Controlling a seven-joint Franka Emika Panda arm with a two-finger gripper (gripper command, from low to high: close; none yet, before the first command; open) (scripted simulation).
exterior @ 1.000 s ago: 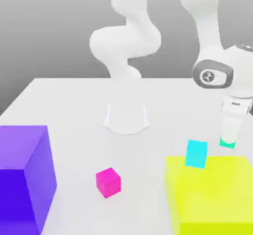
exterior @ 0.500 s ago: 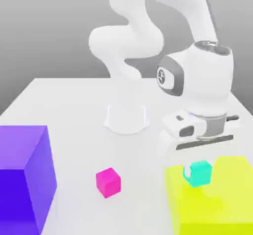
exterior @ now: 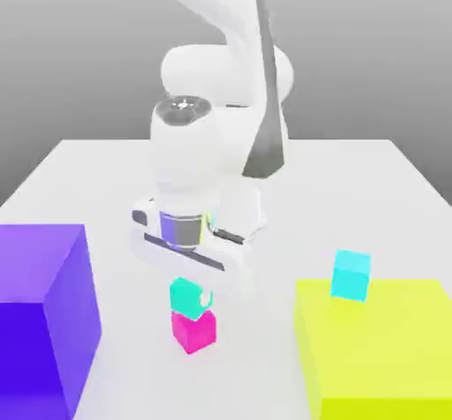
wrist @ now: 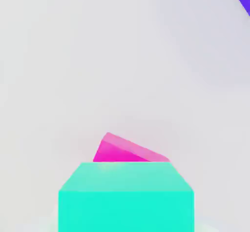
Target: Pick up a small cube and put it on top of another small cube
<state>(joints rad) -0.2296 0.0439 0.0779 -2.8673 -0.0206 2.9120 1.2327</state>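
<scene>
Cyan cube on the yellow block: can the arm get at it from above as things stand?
Probably yes. The cyan cube has nothing above it; the yellow block sits under it, and the gripper is over at the teal cube.

A big purple block [exterior: 40, 317] sits on the white surface [exterior: 79, 180] at the exterior view's left. Across from it, well apart at the right, stands a big yellow block [exterior: 384, 352], with a small cyan cube [exterior: 351, 274] on top near its far edge.

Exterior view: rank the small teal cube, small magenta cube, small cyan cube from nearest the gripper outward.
1. Small teal cube, directly under the gripper.
2. Small magenta cube, beneath the teal one.
3. Small cyan cube, off to the exterior view's right.
</scene>
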